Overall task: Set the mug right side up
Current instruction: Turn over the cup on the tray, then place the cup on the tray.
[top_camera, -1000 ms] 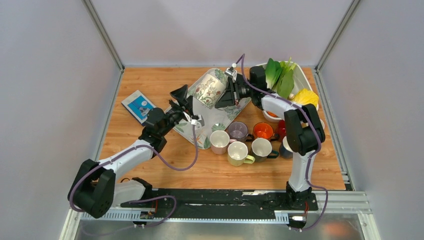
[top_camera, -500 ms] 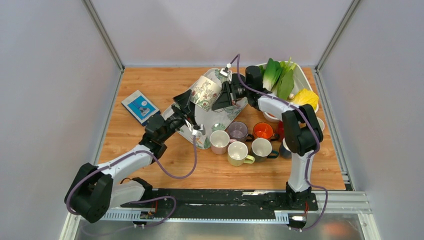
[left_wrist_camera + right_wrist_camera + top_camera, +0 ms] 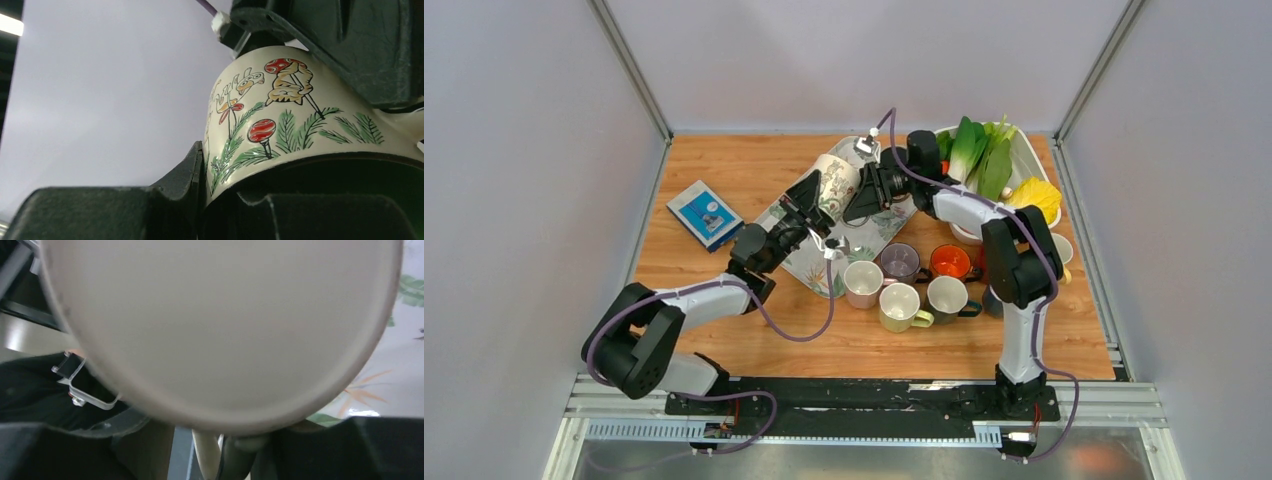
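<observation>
Handover, I'd say: mug (image 3: 836, 184) hangs tilted over the tray (image 3: 876, 232), upper centre, left fingers (image 3: 180, 195) clamped on its wall, right fingers (image 3: 860, 200) beside it, grip impossible to tell; next, the left must roll it upright.

Arms (image 3: 689, 300) white with black joints; purple cables (image 3: 799, 340); black fingers (image 3: 100, 210).

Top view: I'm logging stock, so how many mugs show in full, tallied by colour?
Floral mug: 1
Pale pink mug: 1
Purple mug: 1
Orange mug: 1
Pale yellow mug: 1
Cream mug with dark handle: 1
Total: 6, not counting those half hidden behind the right arm.
</observation>
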